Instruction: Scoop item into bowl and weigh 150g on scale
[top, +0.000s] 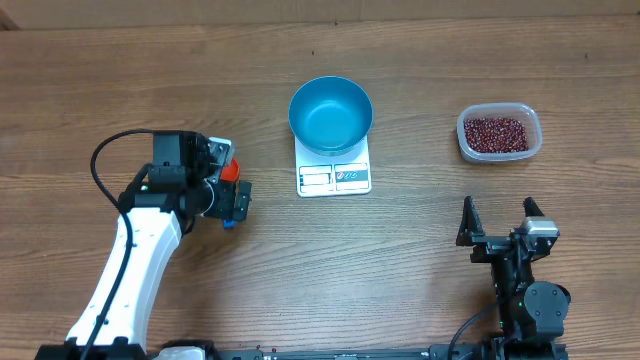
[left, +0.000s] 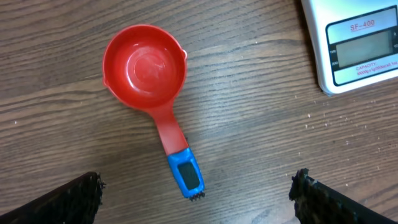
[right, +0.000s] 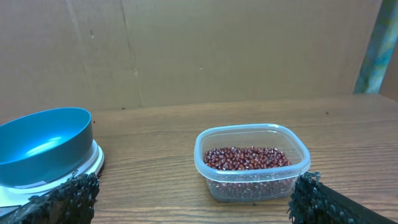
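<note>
The left gripper (top: 228, 178) hangs with its jaws spread wide above a red plastic measuring scoop with a blue-tipped handle (left: 146, 65), which lies empty and untouched on the brown wooden table (top: 420, 250), left of the small white square kitchen scale (top: 334, 176). The round, deep, bright blue bowl (top: 330, 113) stands on the scale and looks empty, overhanging the back of its platform. The right gripper (top: 498, 215) is also spread wide and holds nothing, near the table's front right, facing the clear rounded-rectangular plastic tub (right: 252, 163) that holds the heap of small dark red-brown beans (right: 247, 157) to the right of the bowl.
</note>
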